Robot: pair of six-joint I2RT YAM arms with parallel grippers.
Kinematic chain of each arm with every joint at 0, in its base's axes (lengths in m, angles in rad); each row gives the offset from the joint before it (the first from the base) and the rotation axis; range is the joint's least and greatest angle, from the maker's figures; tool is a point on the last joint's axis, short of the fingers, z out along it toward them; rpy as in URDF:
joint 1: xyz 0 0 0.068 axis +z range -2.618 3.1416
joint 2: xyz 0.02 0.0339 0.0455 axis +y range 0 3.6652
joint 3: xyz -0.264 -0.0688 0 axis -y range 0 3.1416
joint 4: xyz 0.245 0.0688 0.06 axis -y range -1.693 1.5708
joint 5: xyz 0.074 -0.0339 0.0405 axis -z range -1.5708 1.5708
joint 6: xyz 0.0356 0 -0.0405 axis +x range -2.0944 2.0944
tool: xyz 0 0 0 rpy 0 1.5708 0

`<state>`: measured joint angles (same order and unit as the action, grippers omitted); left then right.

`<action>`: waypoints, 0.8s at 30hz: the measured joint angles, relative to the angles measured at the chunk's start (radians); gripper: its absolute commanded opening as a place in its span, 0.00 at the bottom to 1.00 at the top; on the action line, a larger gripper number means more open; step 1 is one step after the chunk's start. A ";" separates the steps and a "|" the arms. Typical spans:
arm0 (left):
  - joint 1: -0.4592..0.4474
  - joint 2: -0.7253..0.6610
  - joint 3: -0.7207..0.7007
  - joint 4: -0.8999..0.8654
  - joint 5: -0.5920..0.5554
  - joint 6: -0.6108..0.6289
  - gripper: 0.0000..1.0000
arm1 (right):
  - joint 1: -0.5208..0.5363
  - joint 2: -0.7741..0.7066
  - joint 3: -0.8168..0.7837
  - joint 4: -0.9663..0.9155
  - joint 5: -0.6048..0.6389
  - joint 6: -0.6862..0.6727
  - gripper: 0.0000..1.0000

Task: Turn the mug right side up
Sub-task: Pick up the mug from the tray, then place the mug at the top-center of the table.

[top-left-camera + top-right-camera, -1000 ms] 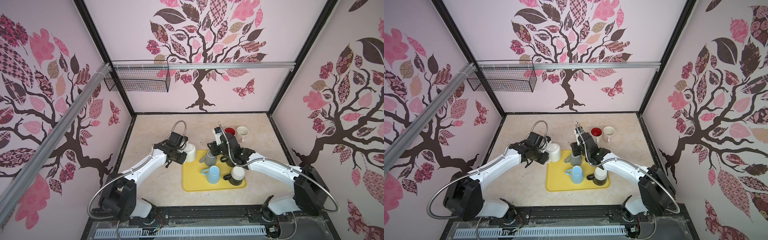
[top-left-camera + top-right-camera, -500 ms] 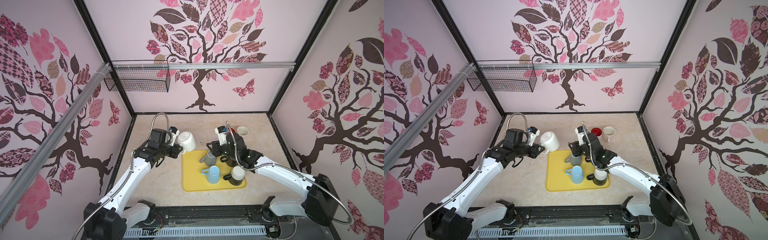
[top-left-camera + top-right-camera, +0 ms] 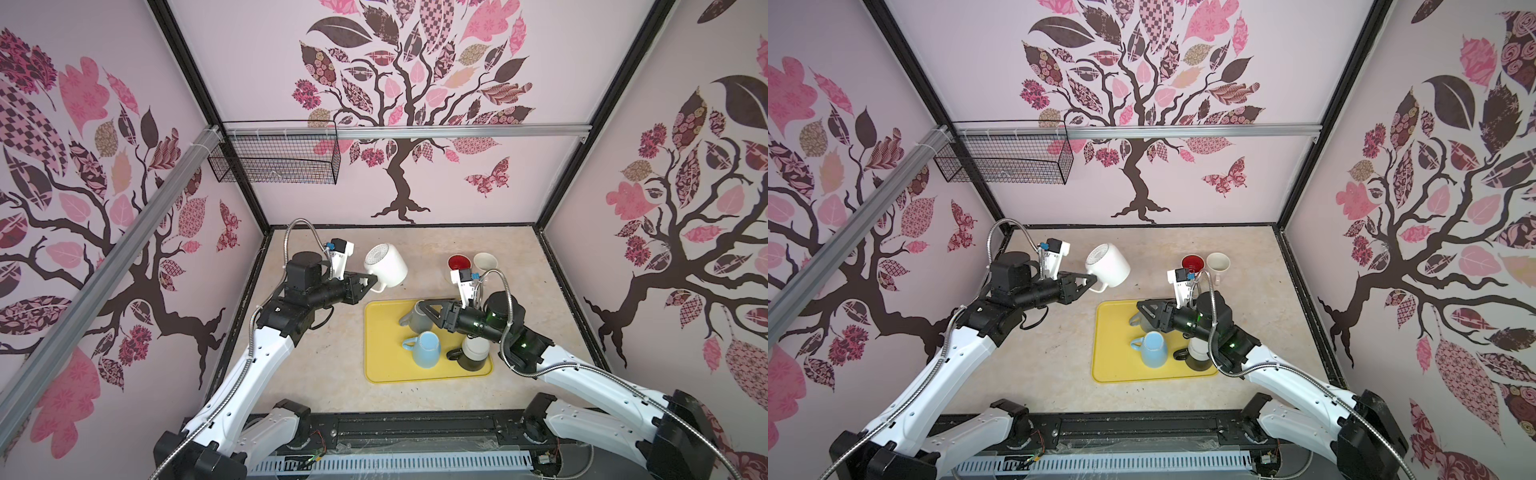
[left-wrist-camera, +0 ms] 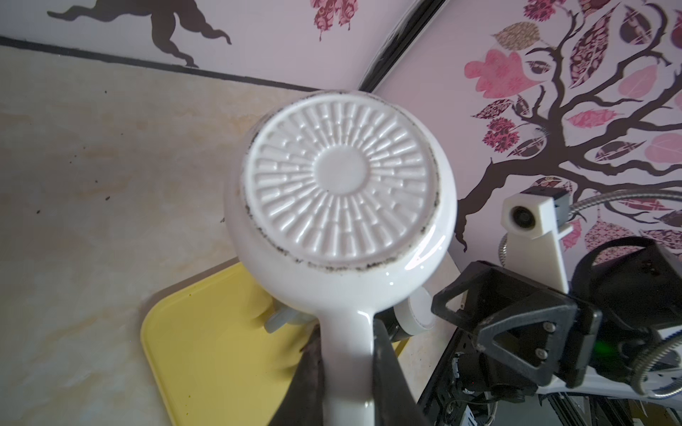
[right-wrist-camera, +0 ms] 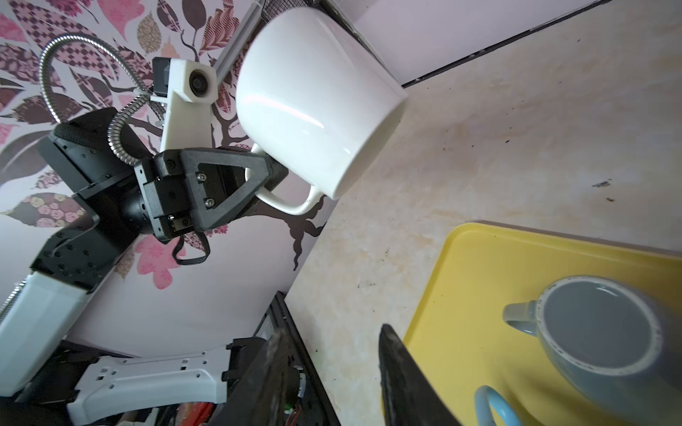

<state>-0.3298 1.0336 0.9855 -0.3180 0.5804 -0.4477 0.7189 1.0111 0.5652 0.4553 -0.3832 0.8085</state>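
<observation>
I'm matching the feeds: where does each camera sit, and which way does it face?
Top views: high over the robot's base, looking down at table, yellow tray, left arm, right arm.
Left wrist: on the left arm, looking along the left gripper, shut on the white mug handle, underside toward it.
Right wrist: on the right arm, looking past the open right gripper at the grey mug and the left arm.
Shared: both wrist views show white mug and yellow tray.

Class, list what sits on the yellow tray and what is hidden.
On the yellow tray: a grey mug, a blue mug and a dark-and-white mug. The right tool overlaps the grey mug, hiding part of it.
</observation>
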 measured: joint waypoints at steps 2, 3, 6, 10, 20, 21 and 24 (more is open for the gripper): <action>0.000 -0.017 -0.013 0.054 0.016 -0.043 0.00 | 0.000 0.008 -0.022 0.066 -0.024 0.052 0.44; 0.000 -0.022 -0.020 0.079 0.026 -0.064 0.00 | 0.000 0.016 -0.028 0.100 -0.034 0.076 0.44; 0.000 -0.023 -0.034 0.133 0.048 -0.117 0.00 | 0.000 0.041 -0.042 0.195 -0.058 0.137 0.46; 0.000 -0.023 -0.050 0.175 0.066 -0.171 0.00 | 0.000 0.076 -0.043 0.308 -0.080 0.202 0.55; -0.006 -0.015 -0.096 0.339 0.096 -0.306 0.00 | 0.000 0.257 -0.035 0.583 -0.116 0.349 0.53; -0.010 -0.013 -0.098 0.348 0.096 -0.315 0.00 | 0.000 0.278 -0.030 0.609 -0.119 0.366 0.53; -0.025 -0.010 -0.100 0.369 0.096 -0.336 0.00 | 0.000 0.332 -0.003 0.684 -0.126 0.409 0.53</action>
<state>-0.3550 1.0237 0.8860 0.0509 0.6762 -0.7841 0.7189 1.3426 0.5617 1.1393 -0.5095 1.2179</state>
